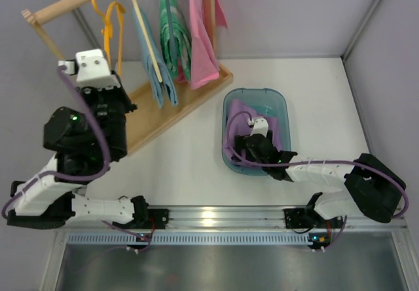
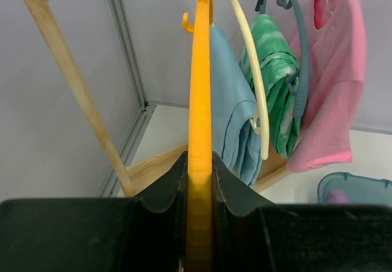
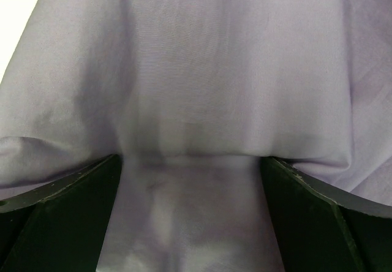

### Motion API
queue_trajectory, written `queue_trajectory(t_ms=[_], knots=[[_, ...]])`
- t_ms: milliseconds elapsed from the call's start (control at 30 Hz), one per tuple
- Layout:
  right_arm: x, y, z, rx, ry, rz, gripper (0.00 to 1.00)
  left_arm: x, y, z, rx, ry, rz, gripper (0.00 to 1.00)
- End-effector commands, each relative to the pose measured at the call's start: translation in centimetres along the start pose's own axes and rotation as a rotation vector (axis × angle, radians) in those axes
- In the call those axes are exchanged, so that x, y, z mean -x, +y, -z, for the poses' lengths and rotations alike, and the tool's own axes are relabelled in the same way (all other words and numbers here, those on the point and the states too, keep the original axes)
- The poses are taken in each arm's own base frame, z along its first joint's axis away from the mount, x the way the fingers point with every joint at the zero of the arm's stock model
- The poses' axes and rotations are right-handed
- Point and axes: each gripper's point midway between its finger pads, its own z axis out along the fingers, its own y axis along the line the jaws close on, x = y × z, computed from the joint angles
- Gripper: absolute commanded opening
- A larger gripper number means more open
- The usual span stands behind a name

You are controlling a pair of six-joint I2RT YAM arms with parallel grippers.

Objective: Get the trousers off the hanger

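Far left: left gripper [image 2: 199, 162], jaws pressed in and pinching the hanger [image 2: 199, 100] low on its frame. Seen edge-on from the left wrist, a thin orange strip with its long axis upright, rising from the jaws toward the rod [image 1: 78, 1] of the wooden rack [image 1: 163, 114]. Hook end pointing up and over that rod. No cloth on the frame.

Just right of it on the same rod: a pale hanger [image 2: 254, 70] carrying a light blue garment [image 2: 233, 113], then a dark blue-grey hanger [image 2: 301, 57] with a green garment [image 2: 272, 82], then a pink garment [image 2: 334, 100] at the rack's right end.

Further right and nearer, on the white table [image 1: 190, 166], well apart from the rack: a teal bin [image 1: 280, 101] holding the trousers [image 1: 236, 115]. Lilac cloth slumped inside, showing along both the left and right walls of the bin, middle hidden under the arm. Long axis and pointing of the garment impossible to tell in this crumpled state.

Right gripper [image 3: 191, 162] down inside the bin, jaws spread wide, fingertips sunk into the cloth. Lilac folds filling the right wrist view, bulging between the two fingers and draping over their tips.
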Motion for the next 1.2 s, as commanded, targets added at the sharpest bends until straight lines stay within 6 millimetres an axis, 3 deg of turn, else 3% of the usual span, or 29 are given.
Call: queue_trajectory(t_ms=[0, 33, 133, 400, 433, 500, 533, 733, 833, 967, 1100, 1167], knots=[[1.0, 1.2, 0.0, 0.054, -0.030, -0.043, 0.97, -1.2, -1.9, -1.1, 0.158, 0.035, 0.002, 0.00], [0.9, 1.2, 0.0, 0.057, -0.027, -0.042, 0.97, -1.2, -1.3, -2.5, 0.247, 0.023, -0.014, 0.00], [0.7, 1.1, 0.2, 0.064, -0.030, -0.040, 0.97, -0.8, -0.6, -4.4, 0.328, -0.003, -0.010, 0.00], [1.4, 1.4, 0.4, 0.079, -0.045, -0.034, 0.98, -0.9, -1.5, -8.2, 0.401, -0.029, -0.053, 0.00], [1.4, 1.5, 0.4, 0.082, -0.045, -0.035, 0.98, -1.2, -0.6, -9.0, 0.441, -0.024, -0.073, 0.00], [1.3, 1.6, 0.4, 0.087, -0.041, -0.029, 0.98, -0.9, -0.7, -10.6, 0.434, -0.047, -0.018, 0.00], [1.3, 1.5, 0.4, 0.085, -0.040, -0.029, 0.98, -1.3, 0.7, -11.4, 0.473, -0.035, -0.039, 0.00], [1.2, 1.2, 0.4, 0.074, -0.038, -0.021, 0.98, -0.7, 2.7, -14.3, 0.494, -0.069, -0.024, 0.00], [1.4, 1.3, 0.4, 0.076, -0.040, -0.021, 0.98, -2.0, 3.4, -16.2, 0.483, -0.027, -0.036, 0.00], [1.2, 1.3, 0.2, 0.067, -0.034, -0.014, 0.98, -3.8, 4.8, -16.4, 0.479, -0.009, -0.004, 0.00], [1.1, 1.5, 0.0, 0.073, -0.029, -0.010, 0.98, -6.2, 6.1, -15.2, 0.456, 0.009, 0.040, 0.00], [1.3, 1.6, 0.0, 0.079, -0.034, -0.013, 0.98, -6.3, 6.5, -14.4, 0.438, 0.005, 0.048, 0.00]])
